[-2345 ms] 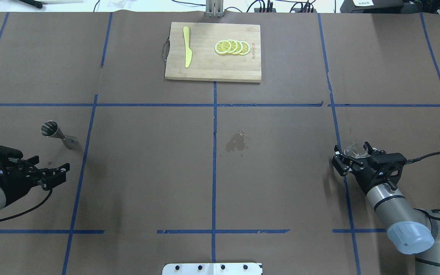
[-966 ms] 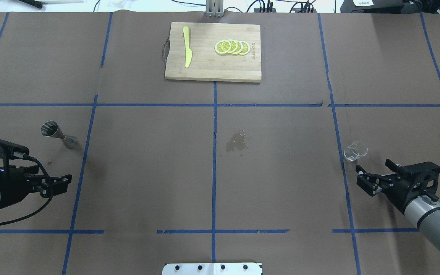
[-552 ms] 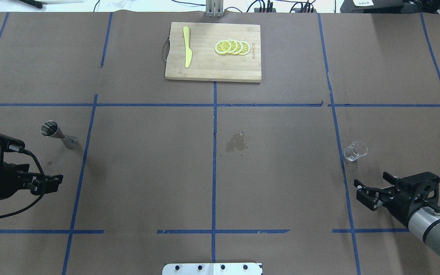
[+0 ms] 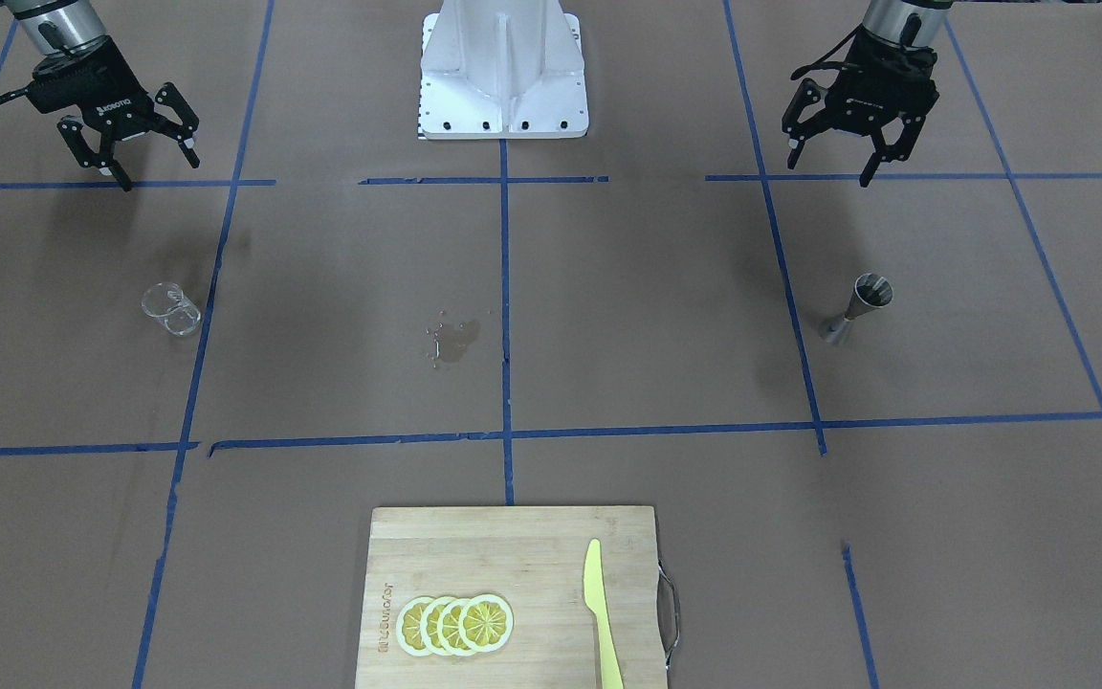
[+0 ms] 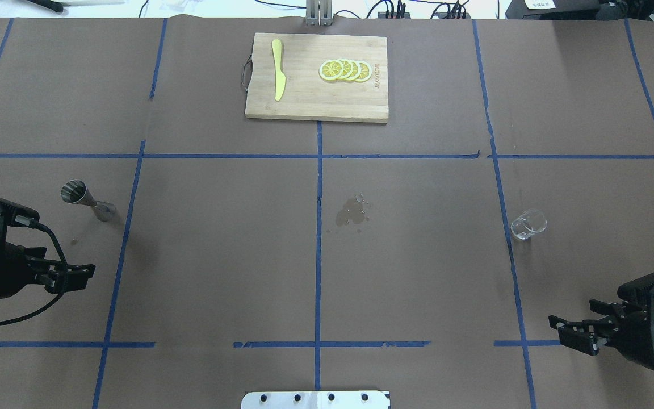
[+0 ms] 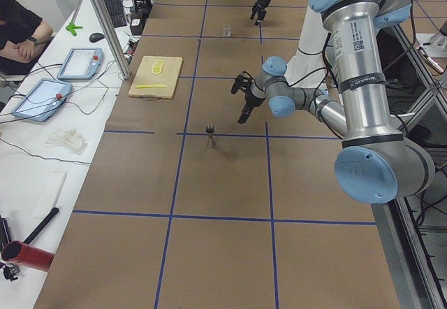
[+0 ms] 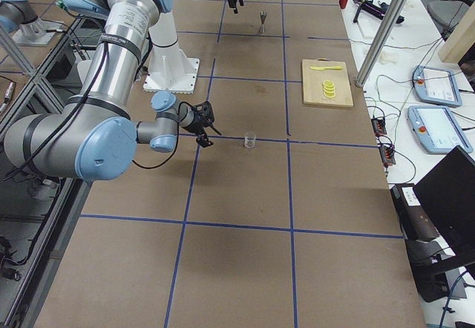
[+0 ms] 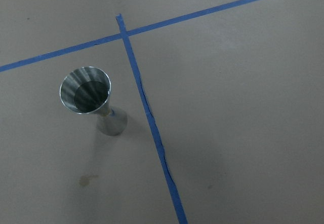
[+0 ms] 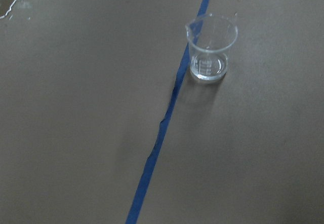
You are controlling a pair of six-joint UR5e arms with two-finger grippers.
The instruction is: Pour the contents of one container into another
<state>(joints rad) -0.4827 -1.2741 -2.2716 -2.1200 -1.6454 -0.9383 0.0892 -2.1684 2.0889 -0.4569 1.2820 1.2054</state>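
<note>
Centrally, a brown paper-covered table divided into squares by blue tape lines, shown from above and from the operators' side. Left gripper: jaws spread wide, nothing between them, hanging above the table near the robot's base on its left side. Right gripper: jaws likewise spread wide and holding nothing, above the table on the robot's right side. Steel jigger: stands upright on its narrow end, wide cup facing up, on the left half of the table, apart from the left gripper and near a tape line; the left wrist view looks down into its mouth, but whether it holds liquid cannot be told. Clear glass beaker: stands upright on the right half, its base just beside a tape line, spout visible on the rim in the right wrist view, well apart from the right gripper; its contents cannot be made out. Wet patch: a small dark stain with droplets on the paper near the centre, just right of the middle tape line. Wooden cutting board: lies at the far edge from the robot and carries four overlapping lemon slices and a yellow knife, the two set apart from each other
</note>
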